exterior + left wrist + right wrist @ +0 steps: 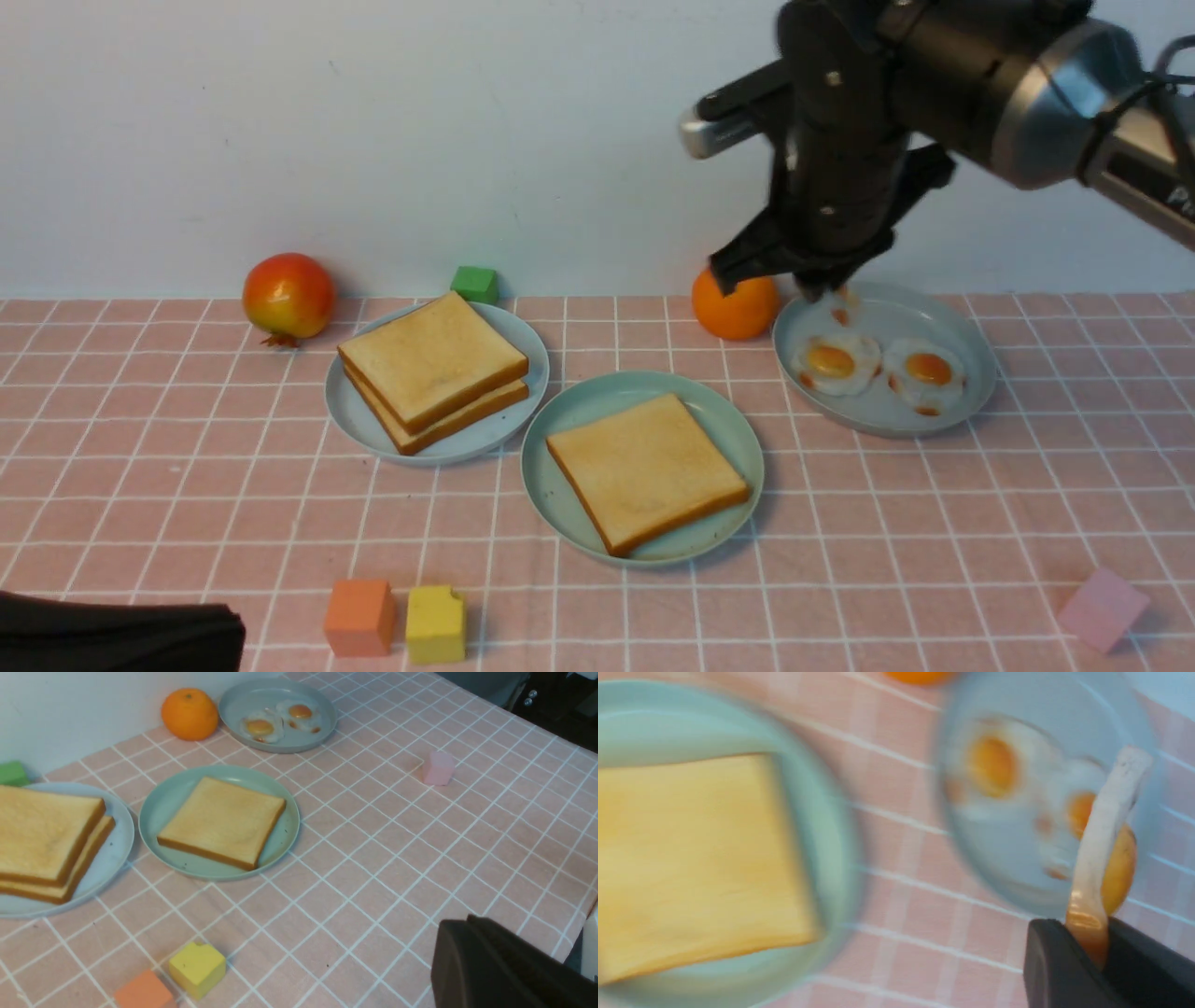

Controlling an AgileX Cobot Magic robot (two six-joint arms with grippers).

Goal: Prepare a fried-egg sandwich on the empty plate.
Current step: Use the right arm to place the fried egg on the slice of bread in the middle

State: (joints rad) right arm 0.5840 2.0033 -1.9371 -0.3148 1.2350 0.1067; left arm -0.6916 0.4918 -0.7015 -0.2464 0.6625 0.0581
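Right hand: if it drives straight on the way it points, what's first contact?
Pointing down, the right hand, shut on a fried egg, would likely meet the blue-grey plate near its far rim; depth is unclear.

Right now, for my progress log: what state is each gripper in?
Left gripper: cannot tell; mostly out of view.
Right gripper: closed, holding a fried egg.

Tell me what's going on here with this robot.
The right end effector grips a fried egg by its edge, above the blue-grey plate where two more eggs lie. The mint-green plate already holds one toast slice; two more slices are stacked on another plate. The egg isn't on the toast yet.
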